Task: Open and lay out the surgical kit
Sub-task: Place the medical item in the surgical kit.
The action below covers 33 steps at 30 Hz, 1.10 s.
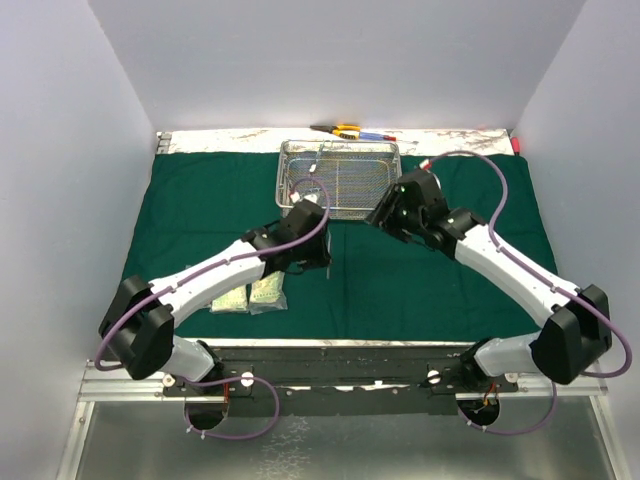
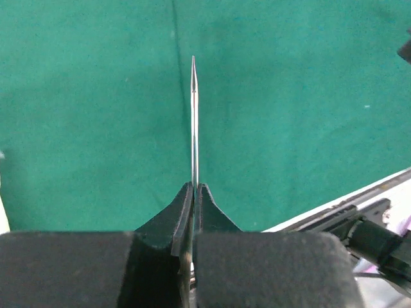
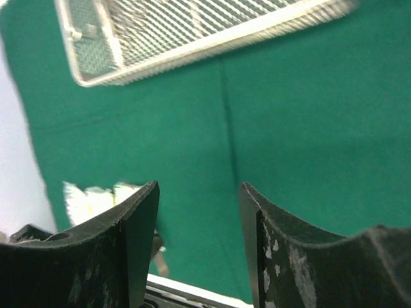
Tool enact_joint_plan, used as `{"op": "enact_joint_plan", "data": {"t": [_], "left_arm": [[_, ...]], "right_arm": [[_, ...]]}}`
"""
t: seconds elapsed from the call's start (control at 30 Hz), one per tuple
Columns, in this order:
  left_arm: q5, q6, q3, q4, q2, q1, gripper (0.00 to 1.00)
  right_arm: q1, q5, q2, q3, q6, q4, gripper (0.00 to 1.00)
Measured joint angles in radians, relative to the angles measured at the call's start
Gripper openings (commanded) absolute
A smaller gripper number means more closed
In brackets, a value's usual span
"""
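The dark green cloth lies spread flat over the table. On its far middle stands the steel wire-mesh tray, seen blurred in the right wrist view as the tray. My left gripper is shut on slim steel forceps, whose tips point out over the cloth. From above, the left gripper hangs just in front of the tray. My right gripper is open and holds nothing. It hovers by the tray's front right corner, right gripper.
Clear packets lie side by side on the cloth's near left, and show as packets in the right wrist view. A yellow-handled tool and pens lie behind the tray. White walls close in three sides.
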Motion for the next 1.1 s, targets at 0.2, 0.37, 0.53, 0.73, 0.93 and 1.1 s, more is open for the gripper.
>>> {"op": "enact_joint_plan", "data": {"t": [0.2,0.37,0.53,0.73,0.93,1.1], "left_arm": [[-0.175,-0.099,-0.070,-0.062,0.024,-0.141,0.00],[-0.249,-0.148,-0.092,-0.088,0.084,-0.191,0.00],[-0.301,-0.183,-0.110,-0.093,0.104,-0.201,0.00],[-0.320,-0.186,-0.112,-0.094,0.168,-0.209,0.00],[-0.321,-0.175,-0.118,-0.097,0.197,-0.214,0.02],[-0.322,-0.172,-0.123,-0.092,0.198,-0.219,0.18]], "right_arm": [[0.000,0.045,-0.079,-0.150,0.070,-0.089,0.55],[0.000,0.050,-0.122,-0.213,0.112,-0.121,0.54],[0.000,0.051,-0.169,-0.247,0.139,-0.139,0.54],[0.000,0.055,-0.202,-0.256,0.158,-0.141,0.53],[0.000,0.055,-0.203,-0.261,0.163,-0.141,0.53],[0.000,0.055,-0.203,-0.270,0.171,-0.141,0.53]]}}
